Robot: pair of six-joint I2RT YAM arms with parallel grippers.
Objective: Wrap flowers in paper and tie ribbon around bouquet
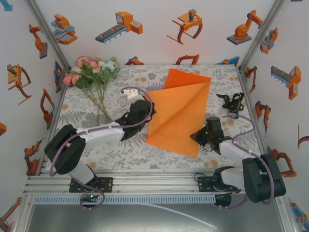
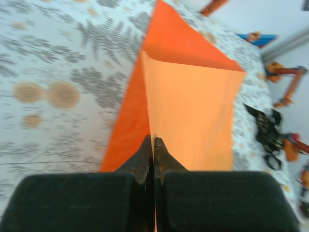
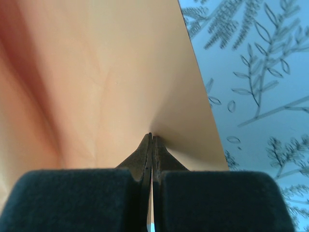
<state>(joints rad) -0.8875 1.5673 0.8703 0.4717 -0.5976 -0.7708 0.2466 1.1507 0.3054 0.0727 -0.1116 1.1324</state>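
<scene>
- Left gripper (image 2: 154, 143) has its two black fingers pressed together on the left edge of the large bright orange paper sheet (image 1: 181, 113). Nothing but the thin sheet lies between the jaws.
- Right gripper (image 3: 151, 139) is shut with its tips on top of the sheet, near the right edge, and the paper bows up and away from its tips.
- That sheet lies mid-table on the grey floral-patterned table cover (image 1: 120, 147). It is partly doubled over itself, with a paler flap on top and a darker corner poking out at the far side.
- At the far left lies the small bunch of pink, white and pale green artificial flowers (image 1: 91, 72) with long thin stems, well apart from the sheet and not yet on it.
- At the far right the narrow black ribbon (image 1: 231, 102) sits in a loose heap, apart from the paper.
- The sheet looks light, thin and springy. It curves rather than creases, so it would probably slide on the cover or flutter if pulled fast.
- Edges and corners are the sensible places to grip it, though a pinch right at a corner could slip.
- The flowers look light and floppy at the heads, so they are best taken by the gathered stems, not the blooms.
</scene>
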